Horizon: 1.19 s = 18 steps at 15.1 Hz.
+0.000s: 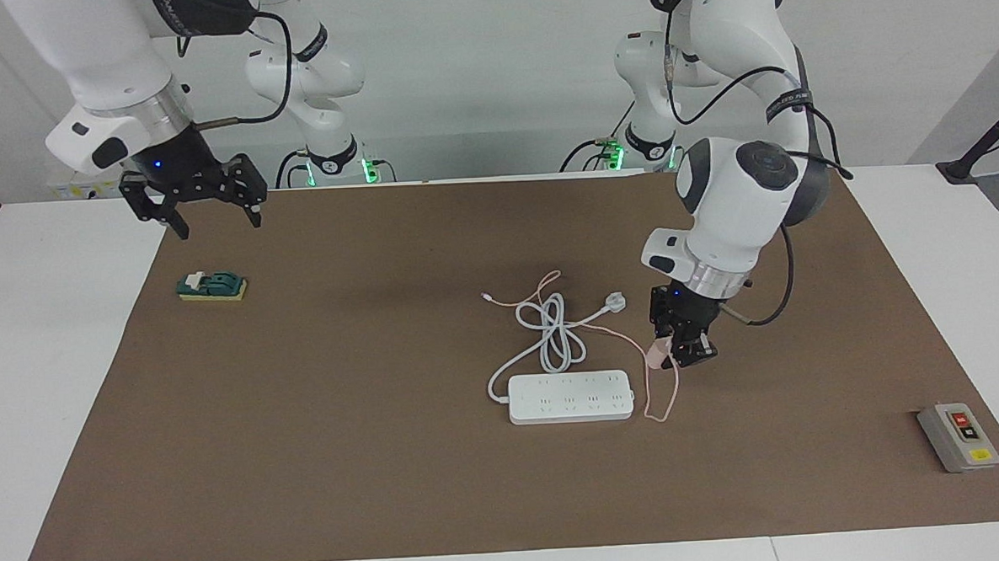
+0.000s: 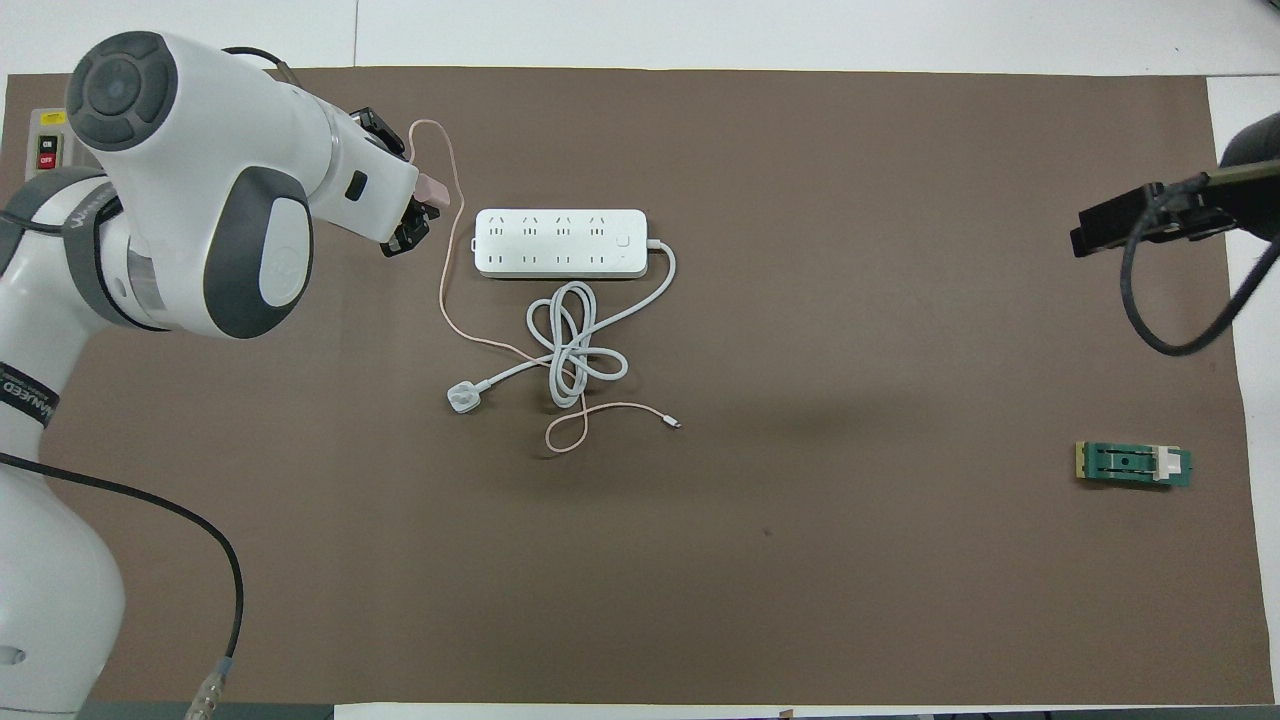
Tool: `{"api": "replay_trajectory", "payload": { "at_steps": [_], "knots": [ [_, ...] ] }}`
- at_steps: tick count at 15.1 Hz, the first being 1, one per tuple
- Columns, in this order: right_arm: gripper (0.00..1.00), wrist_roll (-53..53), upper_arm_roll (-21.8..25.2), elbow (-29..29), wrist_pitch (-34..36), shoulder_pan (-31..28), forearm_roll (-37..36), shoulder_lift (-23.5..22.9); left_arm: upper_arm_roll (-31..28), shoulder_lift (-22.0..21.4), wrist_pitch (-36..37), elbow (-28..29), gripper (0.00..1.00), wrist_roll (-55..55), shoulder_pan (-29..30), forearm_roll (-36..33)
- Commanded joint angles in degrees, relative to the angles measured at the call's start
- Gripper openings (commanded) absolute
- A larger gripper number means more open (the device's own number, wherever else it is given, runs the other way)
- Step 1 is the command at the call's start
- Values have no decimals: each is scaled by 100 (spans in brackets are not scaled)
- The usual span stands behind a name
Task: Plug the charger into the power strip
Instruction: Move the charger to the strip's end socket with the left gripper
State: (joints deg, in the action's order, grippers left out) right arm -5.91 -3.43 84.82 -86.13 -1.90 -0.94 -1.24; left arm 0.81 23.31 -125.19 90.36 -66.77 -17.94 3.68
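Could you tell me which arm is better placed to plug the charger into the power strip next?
Left. Its end effector holds the charger above the mat beside the power strip; the right end effector hangs open, empty, near the table's corner.

Left hand (image 1: 675,353) clamped, pointing down; right hand (image 1: 195,211) raised, fingers spread.

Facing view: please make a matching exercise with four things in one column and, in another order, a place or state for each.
Things:
1. charger
2. power strip
3. green switch
4. grey button box

Places or states:
A. lies flat mid-table, its cord looped beside it
B. near the right arm's end of the mat
C. held up by the left gripper
D. near the left arm's end, far from the robots

Pairs: 1-C, 2-A, 3-B, 4-D
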Motion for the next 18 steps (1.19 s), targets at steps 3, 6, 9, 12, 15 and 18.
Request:
{"api": "replay_trajectory", "payload": {
  "at_steps": [3, 6, 9, 12, 15, 18],
  "knots": [
    [100, 54, -62, 1177, -395, -83, -240, 695, -90, 384, -506, 78, 0, -82, -297, -236],
    [100, 231, -88, 888, -89, -170, -187, 572, -72, 525, -594, 87, 0, -38, -421, -227],
    [100, 257, -97, 782, 79, -223, -91, 528, -99, 525, -550, 70, 0, 294, -570, -218],
    [100, 266, -97, 738, 79, -241, 41, 528, -99, 499, -297, 148, 0, 472, -570, -218],
    [100, 266, -97, 712, 79, -241, 50, 519, -90, 446, -252, 298, 0, 419, -509, -236],
    [100, 266, -97, 703, 79, -197, 50, 528, -99, 446, -295, 368, 0, 305, -500, -236]
  ]
}}
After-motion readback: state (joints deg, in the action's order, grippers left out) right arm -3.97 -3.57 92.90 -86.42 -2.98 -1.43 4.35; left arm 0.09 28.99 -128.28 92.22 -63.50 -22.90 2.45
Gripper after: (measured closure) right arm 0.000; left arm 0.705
